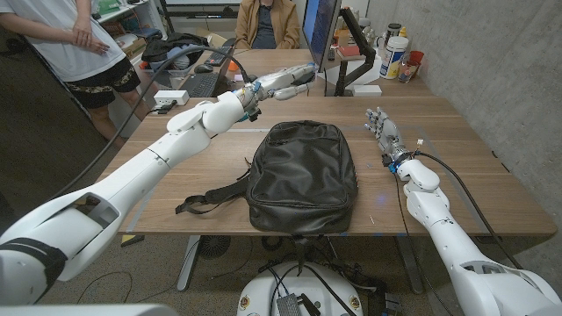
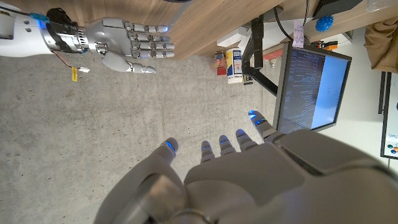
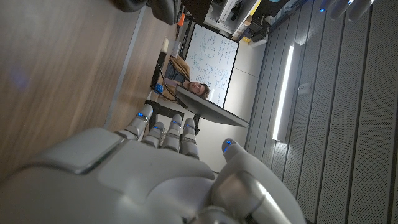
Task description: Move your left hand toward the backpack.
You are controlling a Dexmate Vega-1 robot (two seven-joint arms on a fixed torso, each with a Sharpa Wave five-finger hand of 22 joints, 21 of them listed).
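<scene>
A black backpack (image 1: 302,175) lies flat in the middle of the wooden table (image 1: 457,184), its straps trailing toward the near left. My left hand (image 1: 283,83) hangs in the air beyond the backpack's far edge, fingers stretched out toward the monitor, holding nothing. In the left wrist view its fingers (image 2: 217,146) are spread and empty. To the right of the backpack, my right hand (image 1: 384,132) hovers above the table with fingers extended and apart, nothing in it. That hand (image 2: 130,46) also appears in the left wrist view.
A monitor (image 1: 320,31) on an arm stands at the far middle, with a keyboard (image 1: 200,84) and mouse to its left. Bottles and cups (image 1: 399,57) cluster at the far right. One person stands at far left, another sits behind the table.
</scene>
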